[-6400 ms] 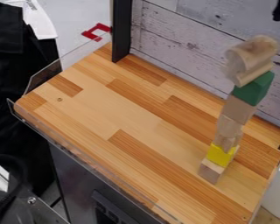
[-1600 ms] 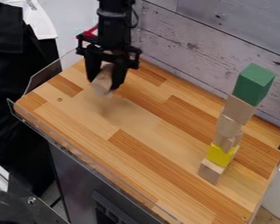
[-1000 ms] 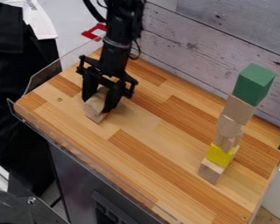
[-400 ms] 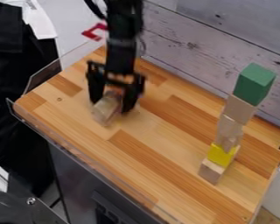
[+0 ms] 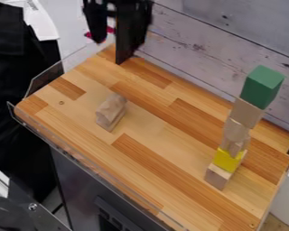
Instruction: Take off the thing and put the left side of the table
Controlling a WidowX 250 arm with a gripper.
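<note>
The black gripper (image 5: 115, 39) hangs at the top left, above the table's back left corner, open with nothing between its fingers. A natural wood block (image 5: 111, 112) with a curved side lies on the left part of the wooden table (image 5: 81, 122), below the gripper and apart from it. On the right stands a tower of blocks, with a green block (image 5: 262, 87) on top, plain wood blocks (image 5: 246, 112) under it, a yellow block (image 5: 227, 159) lower down and a wood block (image 5: 217, 176) at the bottom.
A whitewashed plank wall (image 5: 207, 49) runs along the back edge, with a dark post at the back left corner. A low clear guard (image 5: 46, 76) edges the table's left side. The tall tower stands near the right end.
The wood piece from the tower's top is now on the left of the table. My gripper carried it there, let it go, and has risen up and back from it.
</note>
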